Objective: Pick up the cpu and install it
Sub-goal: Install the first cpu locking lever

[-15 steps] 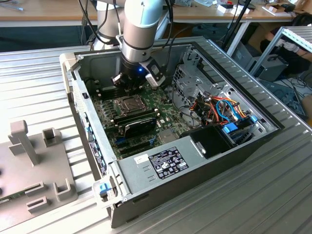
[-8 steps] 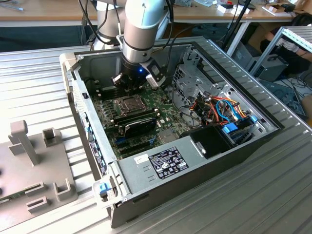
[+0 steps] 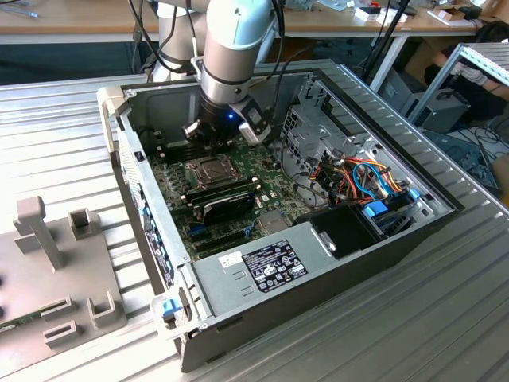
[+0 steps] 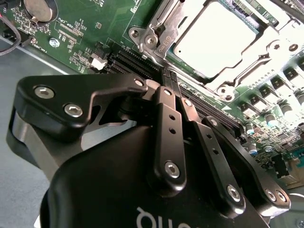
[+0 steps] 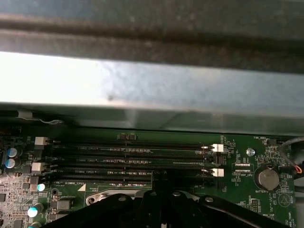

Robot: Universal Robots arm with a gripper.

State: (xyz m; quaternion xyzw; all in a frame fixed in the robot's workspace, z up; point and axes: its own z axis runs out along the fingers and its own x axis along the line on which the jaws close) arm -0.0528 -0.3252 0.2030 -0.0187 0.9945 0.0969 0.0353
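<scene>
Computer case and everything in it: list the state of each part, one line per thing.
Computer case: side panel off, lying flat, inside exposed.
Chip: seated in its socket, shiny top facing up.
Socket frame: down around the chip.
Memory slots: empty, white end clips showing.
Hand: fingers together, holding nothing, low over the memory slots beside the socket.

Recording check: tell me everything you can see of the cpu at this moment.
The cpu is a thin square chip with a flat, pale silver-grey metal top that glares brightly in the second wrist view. It lies flat in the socket on the green motherboard, with the hinged metal socket frame around its edges; in the exterior view it is a small grey square. The gripper hangs beside the socket over the black memory slots, clear of the chip.
</scene>
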